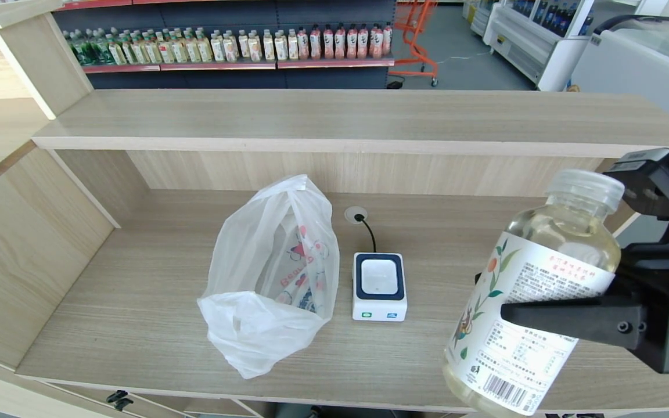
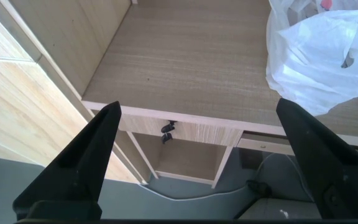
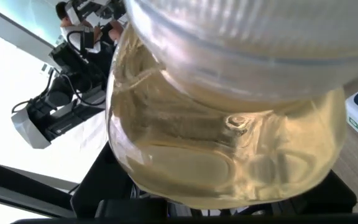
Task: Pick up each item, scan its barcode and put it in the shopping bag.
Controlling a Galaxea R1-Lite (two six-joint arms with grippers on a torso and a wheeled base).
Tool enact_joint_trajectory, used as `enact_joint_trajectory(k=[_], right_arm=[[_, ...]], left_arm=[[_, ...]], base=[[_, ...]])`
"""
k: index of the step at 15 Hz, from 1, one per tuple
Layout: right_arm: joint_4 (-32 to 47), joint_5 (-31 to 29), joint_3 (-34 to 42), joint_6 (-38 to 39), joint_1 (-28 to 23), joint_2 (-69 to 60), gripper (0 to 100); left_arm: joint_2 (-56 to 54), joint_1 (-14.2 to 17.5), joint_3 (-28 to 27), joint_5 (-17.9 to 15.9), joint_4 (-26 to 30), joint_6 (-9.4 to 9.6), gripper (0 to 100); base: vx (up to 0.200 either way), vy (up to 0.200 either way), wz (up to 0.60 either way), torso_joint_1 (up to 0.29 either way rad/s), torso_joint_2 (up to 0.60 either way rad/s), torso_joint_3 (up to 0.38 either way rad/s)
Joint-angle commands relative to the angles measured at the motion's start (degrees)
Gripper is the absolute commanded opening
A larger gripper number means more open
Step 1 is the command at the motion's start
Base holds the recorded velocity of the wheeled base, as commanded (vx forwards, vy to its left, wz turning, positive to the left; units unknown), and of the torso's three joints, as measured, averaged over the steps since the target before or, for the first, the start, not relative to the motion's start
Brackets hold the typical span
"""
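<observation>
A: Left gripper (image 2: 197, 162) wide open, empty. Shopping bag (image 1: 270, 273) centre-left, looks empty.
B: Scanner (image 1: 378, 285) mid-frame. Bottle (image 1: 535, 290) lower right, right gripper (image 1: 543, 313) clamped on it. Scan + bagging left, I'd say.

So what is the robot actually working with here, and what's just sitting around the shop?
Part of the job:
- bottle, held in the right gripper
- barcode scanner
- shopping bag
The scanner and bag sit on the counter.

Just there:
- shelf of drinks
- orange trolley
- fridge cabinets
</observation>
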State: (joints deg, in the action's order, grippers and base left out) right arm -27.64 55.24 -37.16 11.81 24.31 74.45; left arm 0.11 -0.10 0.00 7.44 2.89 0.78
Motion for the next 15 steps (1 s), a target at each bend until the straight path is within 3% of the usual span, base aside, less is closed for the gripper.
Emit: enact_joint_trajectory(k=[1, 7, 9, 11, 15], right_arm=[[-0.05, -0.04, 0.07, -0.04, 0.04, 0.17, 0], [-0.14, -0.3, -0.11, -1.35, 0.04, 0.35, 0], [-0.14, -4.26, -0.72, -15.06, -3.13, 3.25, 0], [-0.58, -13.93, -3.36, -34.66, -8.49, 8.78, 0], [-18.15, -14.01, -2.31, -39.94, -11.12, 18.72, 0]], left_arm=[[-0.02, 0.01, 0.0, 0.03, 0.01, 0.01, 100], [-0.02, 0.01, 0.0, 0.03, 0.01, 0.01, 100], [-0.02, 0.01, 0.0, 0.03, 0.01, 0.01, 100], [-0.02, 0.01, 0.0, 0.03, 0.01, 0.01, 100], [-0.02, 0.01, 0.0, 0.03, 0.01, 0.01, 100]], base=[[0.0, 0.0, 0.0, 0.0, 0.0, 0.0], [0.0, 0.0, 0.0, 0.0, 0.0, 0.0], [0.0, 0.0, 0.0, 0.0, 0.0, 0.0], [0.0, 0.0, 0.0, 0.0, 0.0, 0.0], [0.0, 0.0, 0.0, 0.0, 0.0, 0.0]])
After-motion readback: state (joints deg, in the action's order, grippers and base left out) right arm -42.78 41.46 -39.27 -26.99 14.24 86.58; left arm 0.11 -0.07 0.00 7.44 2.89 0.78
